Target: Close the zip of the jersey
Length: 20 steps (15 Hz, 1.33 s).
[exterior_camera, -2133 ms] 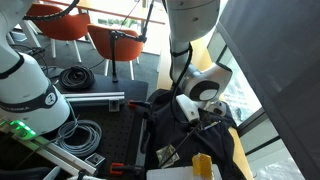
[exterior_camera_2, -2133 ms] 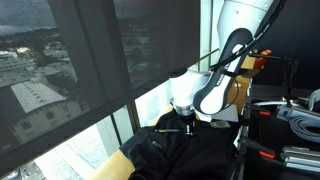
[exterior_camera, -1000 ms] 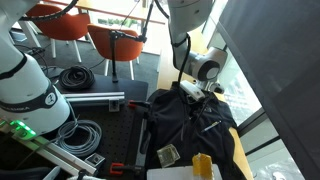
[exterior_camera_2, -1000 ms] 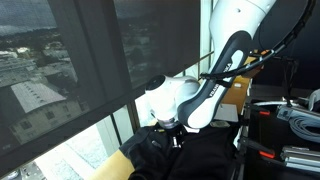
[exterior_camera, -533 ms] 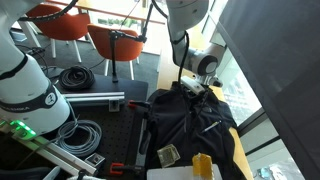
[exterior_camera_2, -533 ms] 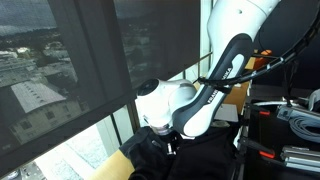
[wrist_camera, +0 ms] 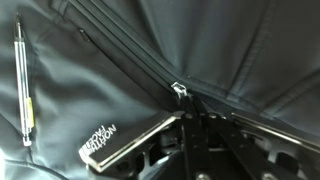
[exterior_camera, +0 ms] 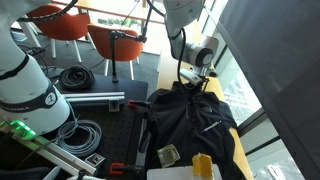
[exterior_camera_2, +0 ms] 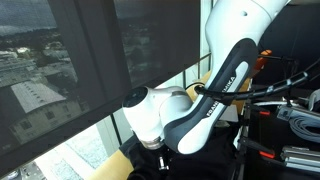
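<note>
**Item: black jersey point(exterior_camera: 188, 120).** We find it spread flat along the window-side edge of the tabletop point(exterior_camera: 243, 148), covering most of that side.

**Zip point(wrist_camera: 130, 52).** In the wrist view it runs as one dark ridged line from the upper left down to the zip pull point(wrist_camera: 179, 90), a small silver tab near the middle of the picture. We cannot tell how the cloth lies beyond the pull, under the fingers.

**Gripper point(wrist_camera: 186, 113).** The fingers are pressed together with their tips meeting right at the zip pull. As far as we can see, they are pinching it. In an exterior view the gripper point(exterior_camera: 194, 86) sits low over the jersey's end nearest the far edge of the tabletop, touching the cloth.

**Arm point(exterior_camera_2: 165, 112).** In an exterior view its bulky white housing fills the middle and hides most of the fingers from us.

**Other things on the jersey.** There is a narrow silver pen point(wrist_camera: 22, 85) at the left of the wrist view, and a white logo point(wrist_camera: 100, 138) beside one dark finger.

**Also listed.** A yellow block point(exterior_camera: 203, 166) rests at the near edge of the tabletop against the jersey's hem, with a small clear plastic box point(exterior_camera: 168, 154) just beside it on the cloth. Away from the table there are two orange chairs point(exterior_camera: 60, 22) and a cable coil point(exterior_camera: 75, 76) on the floor.
</note>
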Motion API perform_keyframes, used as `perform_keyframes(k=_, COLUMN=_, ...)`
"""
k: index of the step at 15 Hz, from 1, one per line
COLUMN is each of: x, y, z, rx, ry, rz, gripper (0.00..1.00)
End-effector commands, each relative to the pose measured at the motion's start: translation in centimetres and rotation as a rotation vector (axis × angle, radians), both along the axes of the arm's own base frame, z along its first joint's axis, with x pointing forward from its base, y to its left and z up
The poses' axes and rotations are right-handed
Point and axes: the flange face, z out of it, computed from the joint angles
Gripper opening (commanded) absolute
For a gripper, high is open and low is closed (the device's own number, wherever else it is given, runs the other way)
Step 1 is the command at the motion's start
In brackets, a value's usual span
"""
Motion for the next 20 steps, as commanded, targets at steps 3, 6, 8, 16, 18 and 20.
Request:
perform_keyframes(k=3, x=0.4, y=5.3, z=1.0, rx=0.01, ry=-0.048, rz=0.054, gripper=0.01)
perform_keyframes(k=6, x=0.2, y=6.8, z=1.1, rx=0.008, ry=-0.053, rz=0.072, gripper=0.01)
perform_keyframes(k=8, x=0.0, y=7.9, z=1.1, rx=0.003, ry=-0.06, rz=0.087, gripper=0.01)
perform_keyframes(k=16, x=-1.2, y=13.0, z=1.6, rx=0.001, ry=-0.095, rz=0.16, gripper=0.01)
perform_keyframes(k=18, x=-1.3, y=14.0, z=1.7, rx=0.0, ry=-0.101, rz=0.176, gripper=0.01)
perform_keyframes(k=20, x=-1.3, y=14.3, z=1.6, rx=-0.012, ry=-0.101, rz=0.181, gripper=0.01)
